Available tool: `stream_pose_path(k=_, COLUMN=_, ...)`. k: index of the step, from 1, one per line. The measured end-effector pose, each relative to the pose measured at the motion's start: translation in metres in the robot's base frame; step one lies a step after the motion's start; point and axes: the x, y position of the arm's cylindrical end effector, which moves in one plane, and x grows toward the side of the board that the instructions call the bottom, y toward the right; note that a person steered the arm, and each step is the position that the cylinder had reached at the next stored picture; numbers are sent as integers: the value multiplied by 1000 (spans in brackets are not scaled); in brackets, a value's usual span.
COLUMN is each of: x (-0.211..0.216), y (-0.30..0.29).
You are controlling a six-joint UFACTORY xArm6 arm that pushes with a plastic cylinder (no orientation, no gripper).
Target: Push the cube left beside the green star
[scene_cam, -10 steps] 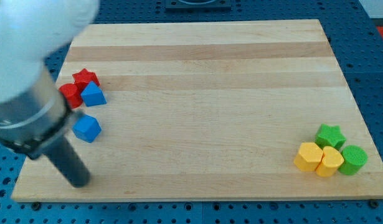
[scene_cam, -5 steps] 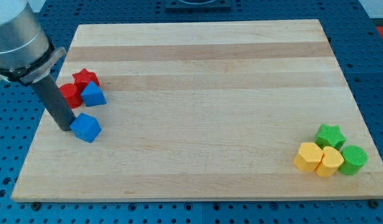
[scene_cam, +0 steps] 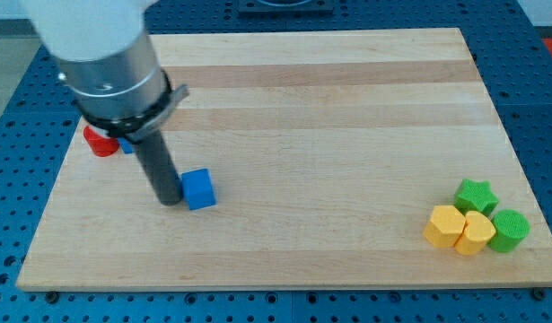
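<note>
The blue cube (scene_cam: 199, 189) lies on the wooden board (scene_cam: 293, 108), left of its middle. My tip (scene_cam: 169, 199) stands just to the cube's left, touching its left side. The green star (scene_cam: 476, 195) sits far off at the view's right, near the bottom edge, at the top of a small cluster of blocks.
Next to the green star lie a yellow hexagon (scene_cam: 444, 225), a yellow block (scene_cam: 475, 233) and a green cylinder (scene_cam: 509, 230). A red cylinder (scene_cam: 100, 142) shows at the board's left edge; the arm hides most of a second blue block (scene_cam: 127, 145) and the red star there.
My tip came up to the cube's left side and swept right, pushing the blue cube about 80 pixels to the right. The arm now covers the red star and second blue block.
</note>
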Motion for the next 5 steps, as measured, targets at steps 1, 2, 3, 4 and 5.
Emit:
stream_pose_path(k=1, x=-3, y=29)
stream_pose_path(k=2, x=-13, y=57)
stream_pose_path(k=3, x=-19, y=92)
stream_pose_path(k=4, x=-23, y=127)
stream_pose_path(k=5, x=-38, y=152)
